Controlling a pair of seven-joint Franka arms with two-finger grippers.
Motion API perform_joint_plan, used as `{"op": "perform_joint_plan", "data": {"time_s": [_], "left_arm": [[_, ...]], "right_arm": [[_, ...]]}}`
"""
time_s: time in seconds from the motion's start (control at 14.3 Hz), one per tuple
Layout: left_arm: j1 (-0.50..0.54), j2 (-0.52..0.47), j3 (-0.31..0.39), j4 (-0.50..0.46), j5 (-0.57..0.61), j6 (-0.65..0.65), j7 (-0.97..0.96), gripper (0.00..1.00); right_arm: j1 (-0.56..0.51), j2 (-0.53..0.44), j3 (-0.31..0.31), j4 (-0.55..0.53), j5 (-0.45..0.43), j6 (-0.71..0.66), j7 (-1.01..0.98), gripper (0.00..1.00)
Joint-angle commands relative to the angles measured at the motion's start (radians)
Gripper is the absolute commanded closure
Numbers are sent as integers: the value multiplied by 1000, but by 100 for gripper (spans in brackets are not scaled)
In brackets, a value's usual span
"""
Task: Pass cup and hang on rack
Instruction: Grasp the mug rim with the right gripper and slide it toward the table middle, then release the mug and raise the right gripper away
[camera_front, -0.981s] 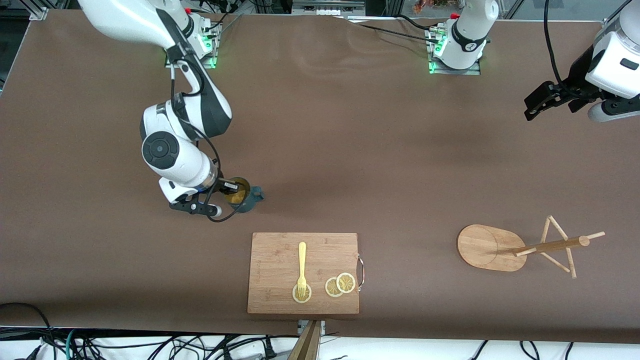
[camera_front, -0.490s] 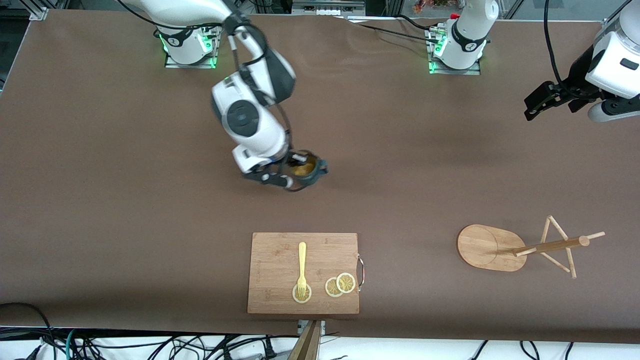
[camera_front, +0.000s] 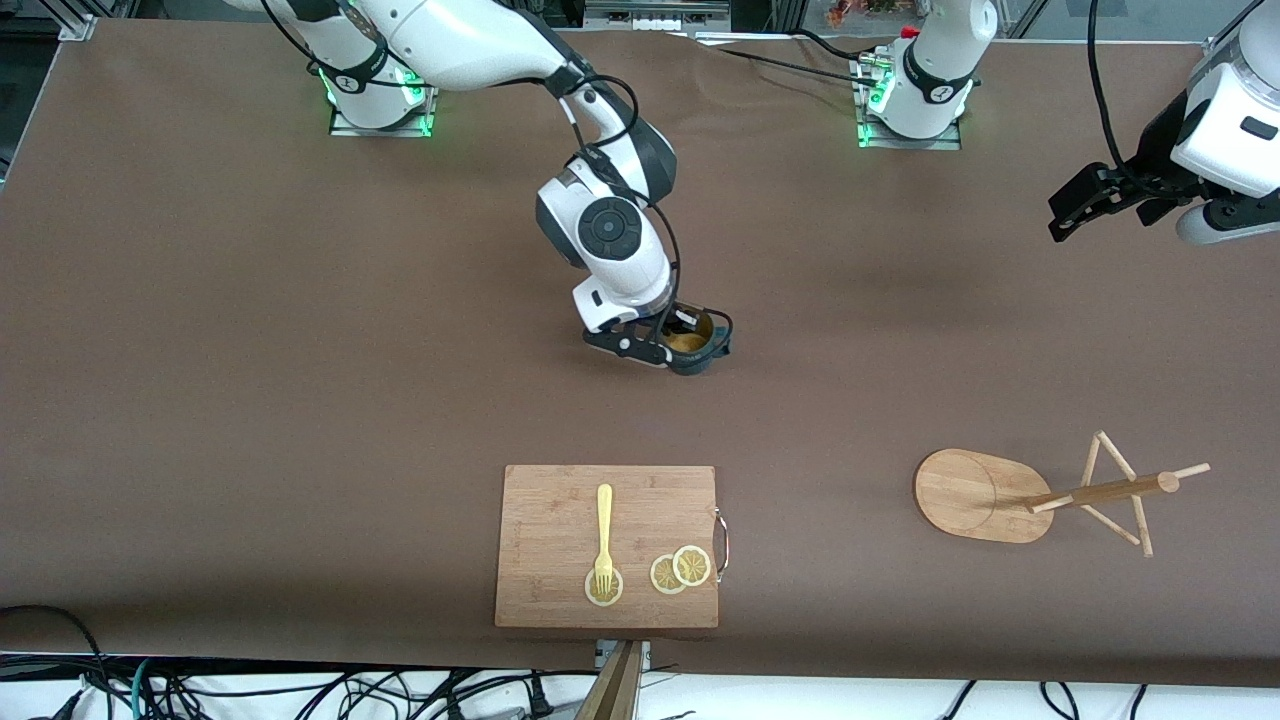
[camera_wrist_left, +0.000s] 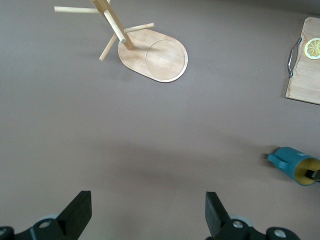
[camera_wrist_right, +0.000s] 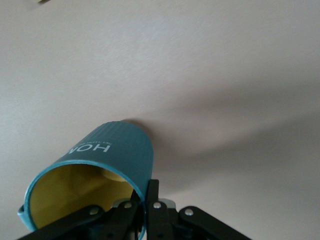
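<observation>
The dark teal cup (camera_front: 697, 348) with its yellow inside (camera_wrist_right: 75, 192) hangs tilted over the middle of the table. My right gripper (camera_front: 682, 338) is shut on the cup's rim, one finger inside and one finger (camera_wrist_right: 151, 192) outside the wall. The bamboo rack (camera_front: 985, 495) stands toward the left arm's end of the table, its post and pegs (camera_front: 1110, 488) leaning away from the oval base. My left gripper (camera_front: 1075, 205) waits open over that end, holding nothing. In the left wrist view its fingers (camera_wrist_left: 80, 210) stand wide apart, with the rack (camera_wrist_left: 160, 60) and the cup (camera_wrist_left: 292, 161) in sight.
A rectangular cutting board (camera_front: 560, 500) lies near the table's front edge, nearer to the front camera than the cup. On it are a yellow fork (camera_front: 604, 525) and lemon slices (camera_front: 682, 570). Its metal handle (camera_front: 722, 545) faces the rack.
My right arm has carried the cup from the right arm's end of the table to over its middle. The left arm has not moved.
</observation>
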Motion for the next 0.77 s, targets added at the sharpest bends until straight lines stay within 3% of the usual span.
{"op": "perform_joint_plan", "data": {"time_s": [0.0, 0.07, 0.14, 0.28, 0.56, 0.7], "left_arm": [[9, 1, -3, 6, -21, 3, 20, 0], [9, 1, -3, 6, -21, 3, 20, 0], [9, 1, -3, 6, -23, 3, 20, 0], [9, 1, -3, 6, -23, 3, 20, 0], [9, 1, -3, 8, -21, 3, 20, 0], [9, 1, -3, 8, -21, 3, 20, 0]], "right_arm": [[39, 36, -12, 47, -16, 12, 51, 100], [39, 36, -12, 47, -15, 14, 51, 100], [39, 36, -12, 49, -16, 18, 49, 77], [39, 30, -12, 49, -19, 29, 40, 0], [26, -30, -20, 49, -21, 6, 25, 0], [13, -94, -50, 49, -21, -93, -10, 0]]}}
